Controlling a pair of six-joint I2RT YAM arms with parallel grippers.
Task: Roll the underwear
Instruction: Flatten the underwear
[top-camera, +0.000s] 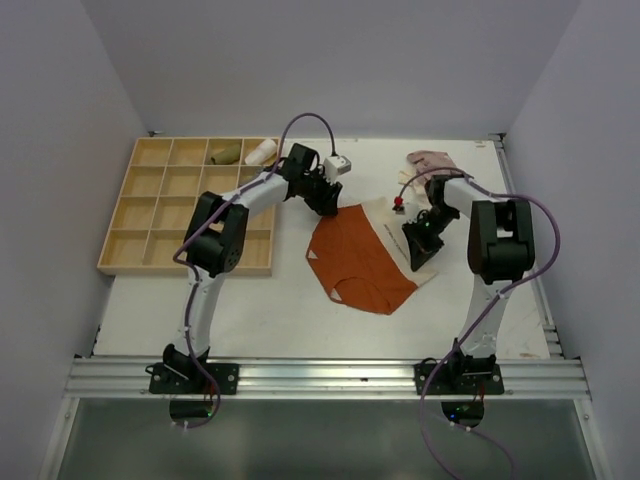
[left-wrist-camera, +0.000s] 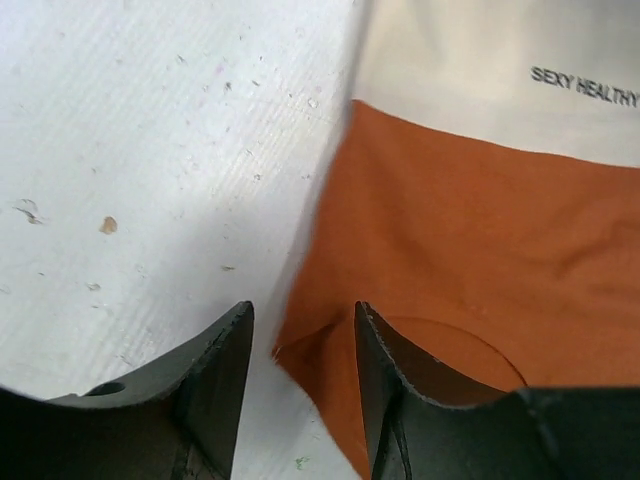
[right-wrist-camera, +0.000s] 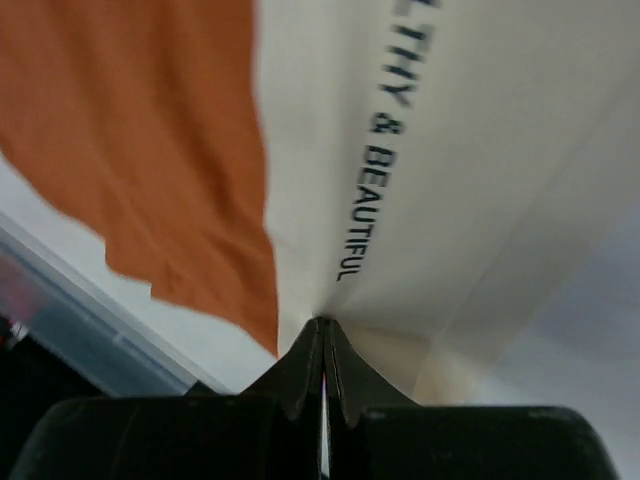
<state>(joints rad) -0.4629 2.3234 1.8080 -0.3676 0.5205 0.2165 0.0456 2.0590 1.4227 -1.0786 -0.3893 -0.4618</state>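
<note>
The rust-orange underwear (top-camera: 355, 258) lies spread in the middle of the table, its cream printed waistband (top-camera: 385, 222) toward the back right. My left gripper (top-camera: 326, 203) is open at its back left corner. In the left wrist view the orange corner (left-wrist-camera: 320, 350) lies between the fingers of that gripper (left-wrist-camera: 300, 318), untouched. My right gripper (top-camera: 420, 248) is shut on the waistband's right end. In the right wrist view its tips (right-wrist-camera: 322, 325) pinch the cream band (right-wrist-camera: 480, 150) beside the orange cloth (right-wrist-camera: 150, 130). The pale beige-pink underwear (top-camera: 430, 160) lies bunched at the back right.
A wooden compartment tray (top-camera: 185, 270) stands at the left, with an olive roll (top-camera: 226, 153) and a white roll (top-camera: 261, 152) in its back cells. An aluminium rail (top-camera: 330, 375) runs along the near edge. White walls close in the back and sides.
</note>
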